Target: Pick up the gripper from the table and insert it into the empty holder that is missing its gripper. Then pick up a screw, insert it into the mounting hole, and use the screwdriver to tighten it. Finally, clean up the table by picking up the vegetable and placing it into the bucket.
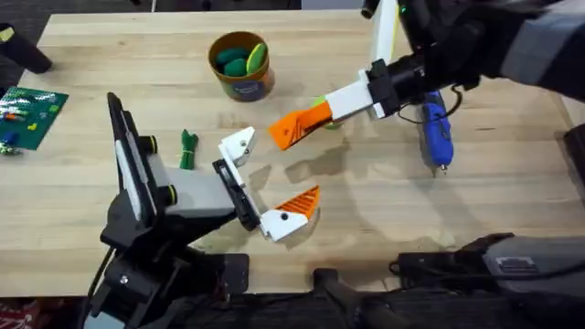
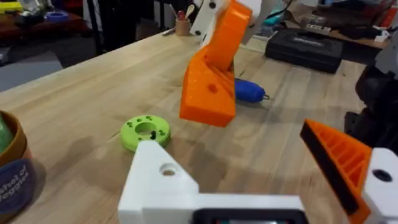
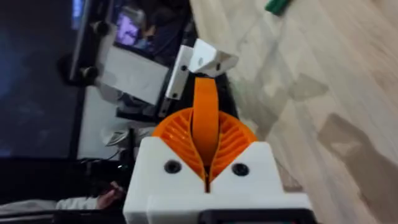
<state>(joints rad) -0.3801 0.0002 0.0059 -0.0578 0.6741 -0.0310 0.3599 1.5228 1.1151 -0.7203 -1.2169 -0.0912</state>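
Overhead cam looks down and forward over the whole tabletop (image 1: 384, 228). Both wrist cams sit low and close, facing each other, sharing the holder (image 2: 163, 180).

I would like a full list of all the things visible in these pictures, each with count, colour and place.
gripper: one, orange, held above table centre
holder: one, white, below the bucket
bucket: one, yellow-orange, far centre, green items inside
vegetable: one, dark green, left of the holder
screwdriver: one, blue, right side
ring: one, light green, on table under the gripper
circuit board: one, green, left edge
right gripper: shut on the gripper
left gripper: open
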